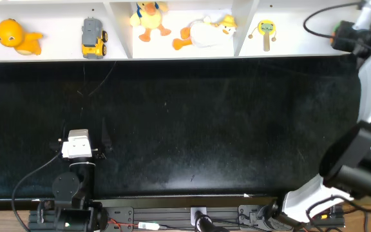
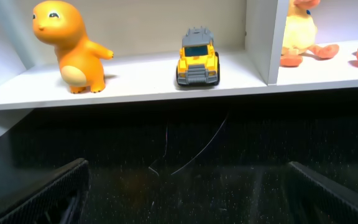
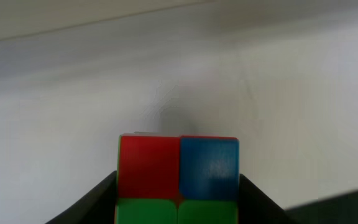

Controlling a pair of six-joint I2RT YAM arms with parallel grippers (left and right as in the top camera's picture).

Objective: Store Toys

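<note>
Shelf (image 1: 50, 57), white, runs along far edge of black table mat (image 1: 205, 129), split into compts by upright dividers. Far-L compt: orange figure toy (image 1: 18, 36) stands upright at its L end, yellow toy truck (image 1: 93, 37) w/ grey top near its R end, the two apart. In L wrist view the truck's nose points out toward the mat. On the near side of the mat, well short of the shelf and roughly in line w/ the truck, L gripper (image 2: 186, 168) is held well up w/ fingers (image 2: 48, 193) spread wide, nothing btwn them. Next compt to the R: yellow duck plush (image 1: 149, 18) upright at its L side, white plush (image 1: 201, 33) w/ orange feet lying on its side just beside it. Third compt: small yellow-green rattle-like toy (image 1: 266, 31) on its own, handle toward the mat. Far R: R arm (image 1: 368, 96) stands along the mat's R edge, R gripper (image 3: 179, 180) up at the shelf's R end. Its fingers pinch a colour cube (image 3: 149, 163) from both sides; the face shown has red and blue squares in the upper row, green ones below. Pale white surface sits close behind the cube; can't tell if the cube touches it.
</note>
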